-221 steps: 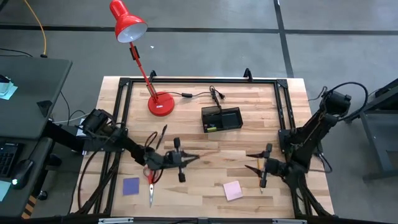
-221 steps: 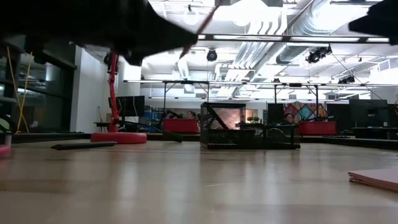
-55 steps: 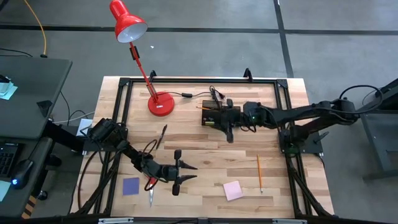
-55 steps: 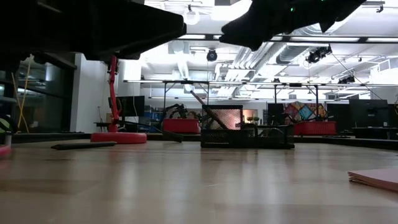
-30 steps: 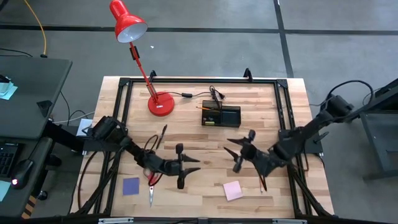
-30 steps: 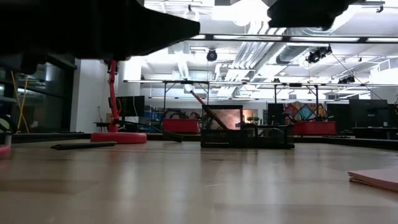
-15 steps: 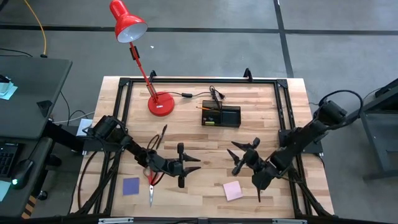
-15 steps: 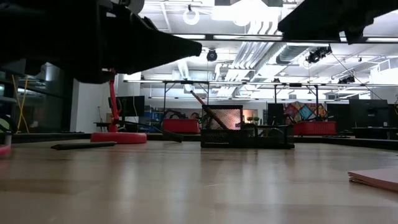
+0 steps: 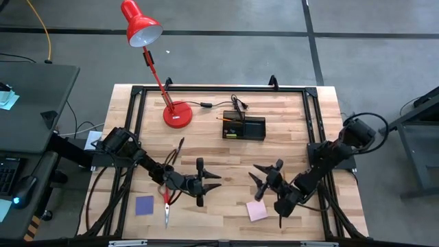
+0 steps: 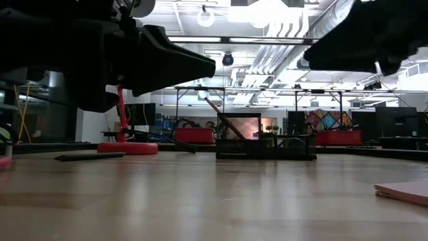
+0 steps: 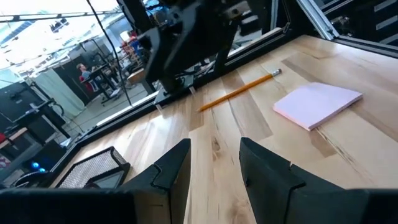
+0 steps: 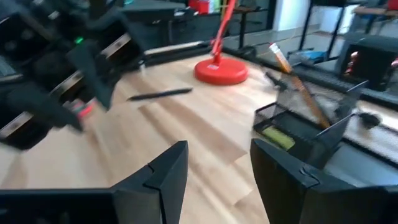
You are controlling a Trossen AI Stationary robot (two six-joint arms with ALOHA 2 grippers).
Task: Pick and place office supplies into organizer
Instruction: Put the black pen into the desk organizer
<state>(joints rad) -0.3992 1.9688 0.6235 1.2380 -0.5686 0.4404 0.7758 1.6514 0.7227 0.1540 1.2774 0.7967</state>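
Note:
The black organizer (image 9: pixel 244 128) stands at the table's far middle, with a pencil (image 12: pixel 298 81) leaning in it and a yellow piece (image 12: pixel 277 137) on its floor. My left gripper (image 9: pixel 218 181) hovers open at the table's middle, fingers level, pointing right at nothing. Behind it lie the red-handled scissors (image 9: pixel 166 202), a blue pad (image 9: pixel 144 205) and a black pen (image 9: pixel 178 149). My right gripper (image 9: pixel 255 175) hangs open above the table, just beyond the pink pad (image 9: pixel 256 210). A loose pencil (image 11: pixel 239 92) lies under the right arm.
A red desk lamp stands with its round base (image 9: pixel 177 114) at the far left, and its cord runs along the table toward the organizer. A black frame (image 9: pixel 310 116) borders the wooden table. Bare wood lies between the two grippers.
My right gripper has come down and swung toward the table's middle, rolling at the wrist, and now hangs low near the pink pad. Its fingers stay open. My left gripper has come down a little and opened.

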